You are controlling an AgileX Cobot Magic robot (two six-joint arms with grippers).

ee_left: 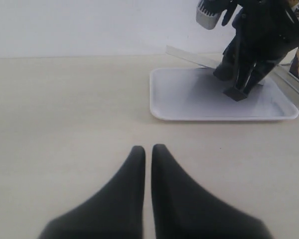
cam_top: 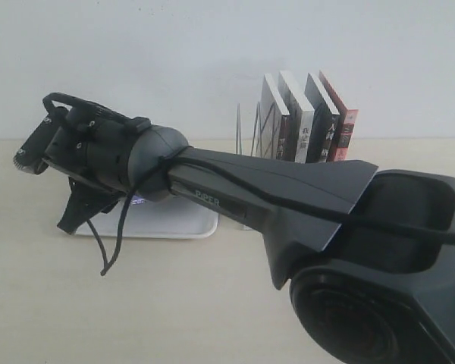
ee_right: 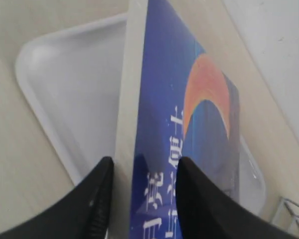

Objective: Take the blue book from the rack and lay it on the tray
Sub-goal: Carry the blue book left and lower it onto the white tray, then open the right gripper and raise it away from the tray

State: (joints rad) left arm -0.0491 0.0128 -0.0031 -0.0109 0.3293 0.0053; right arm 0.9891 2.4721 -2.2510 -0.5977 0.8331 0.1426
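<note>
Right tool straddles tilted blue book, jaws parted, over tray.

Lighting was bright, even and diffuse in all views. A soft grey shadow lay on the tray. The arm nearest the exterior lens was out of focus. The blue book showed faint sheen and close-range blur. The left gripper appeared soft-edged.

right arm: reaches across to the left, wrist over tray
tray: white, on table, partly hidden
rack: behind arm, upright books in it
</note>
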